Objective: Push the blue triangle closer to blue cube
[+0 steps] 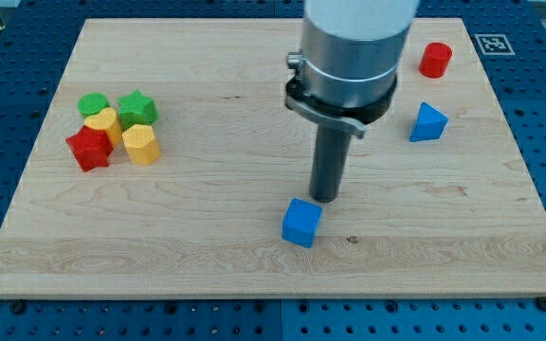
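Wooden board [254, 270] with scattered blocks, read left to right; at the far left sits a tight cluster: red star [89, 149], green cylinder-like block [92, 103], yellow heart-like block [103, 122], green star [137, 108] and yellow hexagonal block [141, 144], all touching or nearly so; near the centre lies the blue cube [301, 223], with my tip [324, 199] just beside its far right corner, touching or nearly so; there is no gripper, only a bare rod, so nothing is held; to the right, well apart from the cube, rests the blue triangle [427, 123], and beyond it a red cylinder [435, 60]; the triangle is judged light, rigid and free-sliding on smooth wood; it is likely to spin if struck off-centre, so contact is best placed mid-face on its far right side
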Robot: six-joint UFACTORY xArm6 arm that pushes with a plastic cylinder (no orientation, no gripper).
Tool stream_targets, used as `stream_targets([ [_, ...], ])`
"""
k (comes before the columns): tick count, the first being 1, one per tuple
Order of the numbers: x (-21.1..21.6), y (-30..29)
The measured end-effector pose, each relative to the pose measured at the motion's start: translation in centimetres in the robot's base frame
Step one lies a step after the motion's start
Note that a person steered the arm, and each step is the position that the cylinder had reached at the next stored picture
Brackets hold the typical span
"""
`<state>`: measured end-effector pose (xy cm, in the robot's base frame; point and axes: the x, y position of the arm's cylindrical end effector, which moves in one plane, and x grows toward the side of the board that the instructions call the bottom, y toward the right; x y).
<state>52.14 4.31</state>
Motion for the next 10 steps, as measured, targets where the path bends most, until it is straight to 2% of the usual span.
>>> stream_targets([
  [1,4.5,-0.2],
  [2,5.8,-0.2],
  [3,1.6,0.4],
  [5,0.5,17.0],
  [6,-3.8,22.2],
  [7,-9.2,22.5],
  [9,-9.8,11.6],
  [10,-10.7,12.7],
])
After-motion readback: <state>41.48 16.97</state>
